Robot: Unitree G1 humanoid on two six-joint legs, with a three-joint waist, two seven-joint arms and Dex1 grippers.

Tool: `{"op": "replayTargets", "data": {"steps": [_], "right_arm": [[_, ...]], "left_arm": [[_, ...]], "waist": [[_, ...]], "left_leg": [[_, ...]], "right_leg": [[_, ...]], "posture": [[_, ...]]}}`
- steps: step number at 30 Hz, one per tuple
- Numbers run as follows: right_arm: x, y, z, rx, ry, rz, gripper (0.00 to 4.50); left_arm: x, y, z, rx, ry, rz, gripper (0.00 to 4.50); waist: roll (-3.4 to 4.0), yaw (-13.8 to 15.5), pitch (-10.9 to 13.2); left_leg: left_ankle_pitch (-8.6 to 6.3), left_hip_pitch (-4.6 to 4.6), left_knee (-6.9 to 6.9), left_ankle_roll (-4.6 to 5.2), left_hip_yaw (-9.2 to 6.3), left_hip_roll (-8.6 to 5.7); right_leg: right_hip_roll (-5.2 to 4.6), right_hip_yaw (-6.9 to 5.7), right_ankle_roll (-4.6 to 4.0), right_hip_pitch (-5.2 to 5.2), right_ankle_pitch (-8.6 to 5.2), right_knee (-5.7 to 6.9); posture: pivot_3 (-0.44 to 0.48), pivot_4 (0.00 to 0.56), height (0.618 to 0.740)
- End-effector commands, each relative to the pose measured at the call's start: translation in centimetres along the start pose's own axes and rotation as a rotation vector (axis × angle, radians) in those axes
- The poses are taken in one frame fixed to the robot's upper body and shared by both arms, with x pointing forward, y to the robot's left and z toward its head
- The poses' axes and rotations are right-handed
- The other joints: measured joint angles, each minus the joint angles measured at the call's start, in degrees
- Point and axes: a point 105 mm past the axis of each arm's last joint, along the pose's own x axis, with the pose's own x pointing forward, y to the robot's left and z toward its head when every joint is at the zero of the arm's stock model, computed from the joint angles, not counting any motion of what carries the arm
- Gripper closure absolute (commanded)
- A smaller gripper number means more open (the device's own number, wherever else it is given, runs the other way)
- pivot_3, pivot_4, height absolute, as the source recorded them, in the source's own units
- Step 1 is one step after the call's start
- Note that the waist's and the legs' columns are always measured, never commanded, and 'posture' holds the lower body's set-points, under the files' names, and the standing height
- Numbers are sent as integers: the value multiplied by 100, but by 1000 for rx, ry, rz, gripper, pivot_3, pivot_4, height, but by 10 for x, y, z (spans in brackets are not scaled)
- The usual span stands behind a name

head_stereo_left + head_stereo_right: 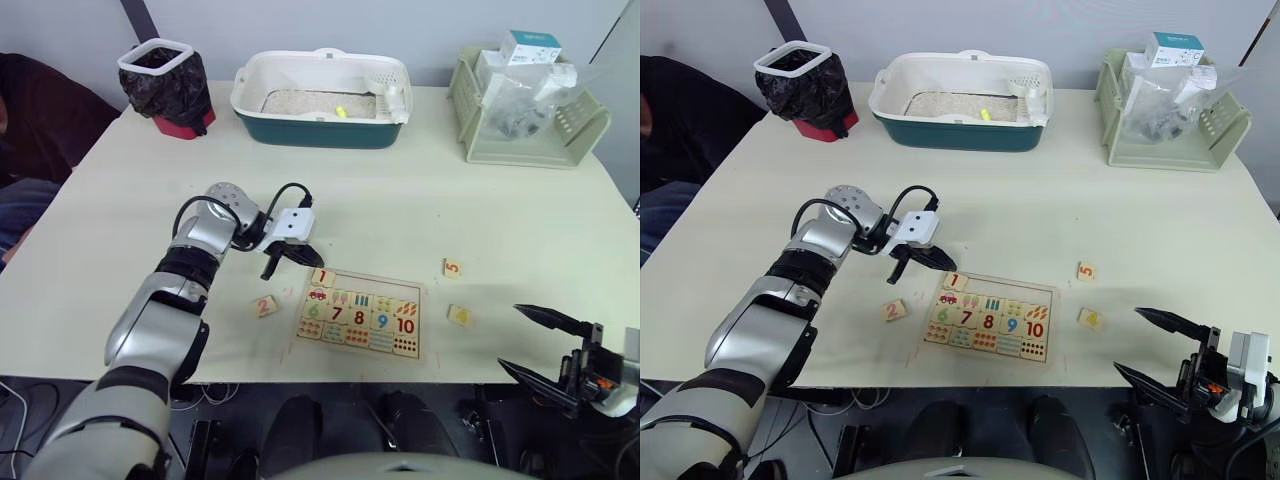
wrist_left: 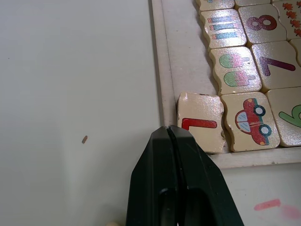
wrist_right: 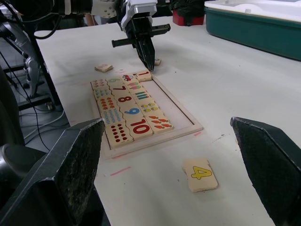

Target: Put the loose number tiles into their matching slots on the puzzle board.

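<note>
The puzzle board point(image 1: 418, 322) lies near the table's front edge, its lower rows filled with tiles 6 to 10 and picture tiles. Tile 1 point(image 2: 201, 120) sits in the board's top-left corner slot; the slots point(image 1: 372, 284) to its right are bare. My left gripper point(image 2: 168, 133) is shut and holds nothing, its tip just off the board's corner beside tile 1. Tile 2 point(image 1: 264, 306) lies left of the board, with tiles 5 point(image 1: 452, 267) and 4 point(image 1: 459, 315) on its right. Another small tile point(image 3: 156, 61) lies behind the left gripper, digit unreadable. My right gripper point(image 1: 510, 337) hangs open off the front right edge.
A white and teal tray point(image 1: 320, 130) stands at the back middle. A black-bagged bin point(image 1: 165, 85) is at the back left and a pale green basket point(image 1: 480, 145) of packs at the back right. A person in dark clothes point(image 1: 35, 115) sits at the left edge.
</note>
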Motion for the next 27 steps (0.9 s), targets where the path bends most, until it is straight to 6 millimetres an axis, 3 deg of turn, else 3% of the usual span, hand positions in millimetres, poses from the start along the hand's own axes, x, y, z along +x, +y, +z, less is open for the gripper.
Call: {"op": "replayTargets", "data": {"steps": [1,22,27], "right_arm": [[-1,-1,11,-51,-18,1,0],[-1,-2,10,-48,-16,2,0],[-2,-3,7,-24,-17,-26,0]], "left_arm": [[-5,-2,3,32,0,-20,4486],[-6,-7,3,31,-7,-38,4486],[-18,-4,8,3,-67,14,4486]], "waist": [[0,-1,0],[0,1,0],[0,-1,0]], "left_leg": [[0,0,0,0,0,0],[0,0,0,0,0,0],[0,0,0,0,-1,1]], "right_leg": [[0,0,0,0,0,0],[0,0,0,0,0,0],[0,0,0,0,0,0]], "posture": [[0,150,740],[0,150,740],[0,150,740]]}}
